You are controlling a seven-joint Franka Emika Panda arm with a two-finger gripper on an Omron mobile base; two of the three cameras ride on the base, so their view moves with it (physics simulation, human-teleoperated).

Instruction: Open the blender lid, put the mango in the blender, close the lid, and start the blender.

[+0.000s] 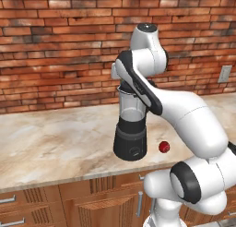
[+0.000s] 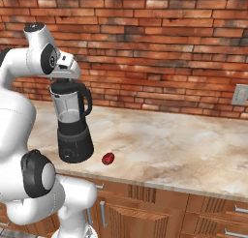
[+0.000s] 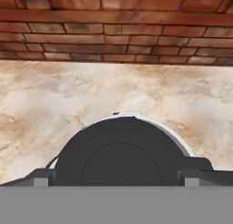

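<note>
The blender [image 1: 131,129] [image 2: 72,130] stands on the counter with its clear jar, black handle and black base with a dial. Its black domed blender lid [image 3: 120,150] [image 2: 61,86] sits on the jar. My gripper [image 3: 119,177] [image 2: 63,80] hangs straight over the lid, open, with one fingertip [image 3: 43,177] on each side of the dome and nothing held. In the left base view my own forearm hides the hand. The mango [image 1: 164,147] [image 2: 108,158], small and dark red, lies on the counter just right of the blender's base.
The marble counter [image 1: 55,138] [image 2: 184,145] runs along a brick wall. A wall outlet [image 1: 224,74] [image 2: 240,94] sits to the right. Wooden cabinet fronts with metal handles [image 1: 139,203] lie below the counter's front edge.
</note>
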